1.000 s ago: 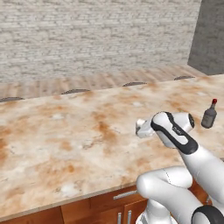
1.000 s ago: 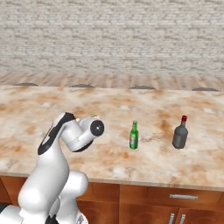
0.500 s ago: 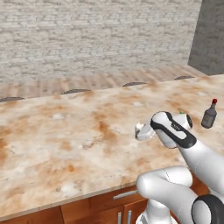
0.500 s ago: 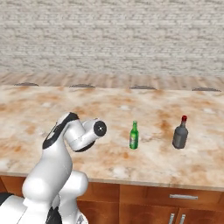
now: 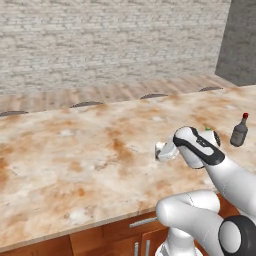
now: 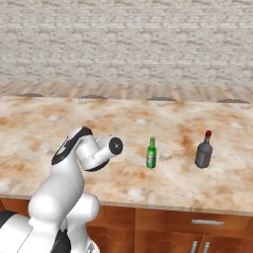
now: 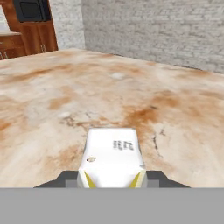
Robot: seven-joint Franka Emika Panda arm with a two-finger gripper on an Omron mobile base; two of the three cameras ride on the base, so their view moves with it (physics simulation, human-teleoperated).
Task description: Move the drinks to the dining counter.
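The gripper (image 7: 112,178) is clamped on the tiny white carton (image 7: 113,158), held between the finger tips low over the dining counter (image 7: 52,100). In the hand view the carton has a small dark mark on top and open marbled surface stretches ahead of it, with dark wood cabinets (image 7: 27,30) off in the far corner and a brick wall behind. From the left base view the carton (image 5: 165,150) pokes out just left of the arm's wrist, and the wrist covers most of the slim green bottle (image 5: 207,129), just its tip showing, while the dark-grey bottle (image 5: 239,131) stands clear to the right. The right base view gives the full green bottle (image 6: 151,153) and grey bottle (image 6: 203,150), both upright, near each other, right of the arm.
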